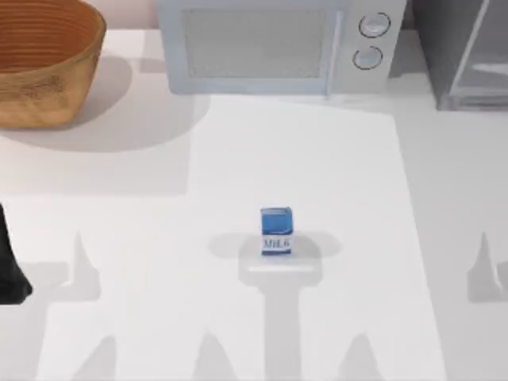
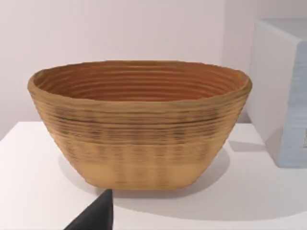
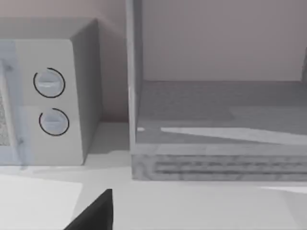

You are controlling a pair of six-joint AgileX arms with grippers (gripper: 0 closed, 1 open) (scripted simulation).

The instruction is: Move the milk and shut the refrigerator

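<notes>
The milk [image 1: 275, 231], a small blue carton with a white band reading "MILK", stands upright in the middle of the table, apart from both arms. The refrigerator [image 1: 464, 55] is the grey cabinet at the back right corner. In the right wrist view the refrigerator [image 3: 220, 120] faces me with its grey inside in sight and nothing on its floor. My left arm [image 1: 9, 266] sits parked at the table's left edge. A dark part of my left gripper [image 2: 96, 216] points at the basket. A dark part of my right gripper [image 3: 96, 213] points at the refrigerator's base.
A light-grey microwave [image 1: 274, 44] with two round knobs stands at the back centre, right beside the refrigerator. A brown woven basket [image 1: 44, 59] fills the back left corner. White tabletop [image 1: 317, 159] lies between the milk and the appliances.
</notes>
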